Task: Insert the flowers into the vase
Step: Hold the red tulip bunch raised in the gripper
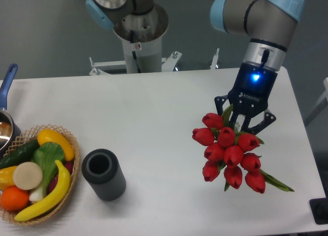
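The flowers (pixel 230 154), a bunch of red tulip buds with green leaves, hang at the right side of the table, their heads turned toward the camera. One long leaf sticks out to the lower right. My gripper (pixel 244 127) reaches down from above right behind the top of the bunch. Green stem bits show between its fingers, so it looks shut on the flowers, though the buds hide the fingertips. The vase (pixel 104 174), a dark grey ribbed cylinder, stands upright and empty at the front left, far from the gripper.
A wicker basket (pixel 72 192) of fruit and vegetables sits just left of the vase at the table's front left corner. A pot with a blue handle (pixel 6 82) pokes in at the left edge. The arm's base (pixel 138 36) stands behind the table.
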### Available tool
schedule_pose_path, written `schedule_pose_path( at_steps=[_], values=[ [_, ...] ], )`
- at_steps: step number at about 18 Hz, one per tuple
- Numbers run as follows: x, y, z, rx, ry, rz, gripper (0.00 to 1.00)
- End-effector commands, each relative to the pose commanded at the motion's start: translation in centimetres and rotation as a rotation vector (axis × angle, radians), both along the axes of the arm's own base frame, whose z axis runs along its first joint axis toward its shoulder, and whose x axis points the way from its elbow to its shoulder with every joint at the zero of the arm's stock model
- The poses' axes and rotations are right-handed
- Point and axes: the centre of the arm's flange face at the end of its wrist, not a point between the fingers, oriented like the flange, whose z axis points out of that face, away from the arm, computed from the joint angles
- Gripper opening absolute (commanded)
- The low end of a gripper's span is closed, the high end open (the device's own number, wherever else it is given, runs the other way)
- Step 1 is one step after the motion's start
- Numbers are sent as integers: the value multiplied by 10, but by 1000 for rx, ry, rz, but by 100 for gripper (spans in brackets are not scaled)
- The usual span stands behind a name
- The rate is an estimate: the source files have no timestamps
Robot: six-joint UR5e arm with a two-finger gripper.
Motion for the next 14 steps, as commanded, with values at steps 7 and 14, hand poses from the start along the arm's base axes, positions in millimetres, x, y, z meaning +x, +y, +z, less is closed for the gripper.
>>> schedule_pose_path(
  at_steps=[7,14],
  values=[
    [2,5,-2,0,-5,-9,21],
    [7,19,-8,6,4,-34,22]
  ],
)
